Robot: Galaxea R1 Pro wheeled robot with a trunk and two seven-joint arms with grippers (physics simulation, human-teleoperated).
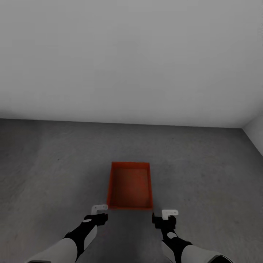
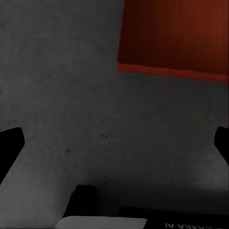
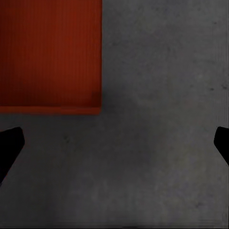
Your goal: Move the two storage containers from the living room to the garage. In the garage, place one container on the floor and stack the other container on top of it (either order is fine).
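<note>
I face a plain white wall point(image 1: 131, 54) that meets the floor point(image 1: 54, 164) along a straight, nearly level seam. The floor is dull grey mottled concrete, darker toward me. At the right edge a second white wall point(image 1: 255, 137) comes in at an angle, forming a corner. Light is soft and even. Both wrist views show the same speckled grey concrete.

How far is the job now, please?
Done: one storage container sits on the grey concrete floor just in front of my grippers. In hand: nothing; left gripper and right gripper are open and empty. Left: stacking the second container.
</note>
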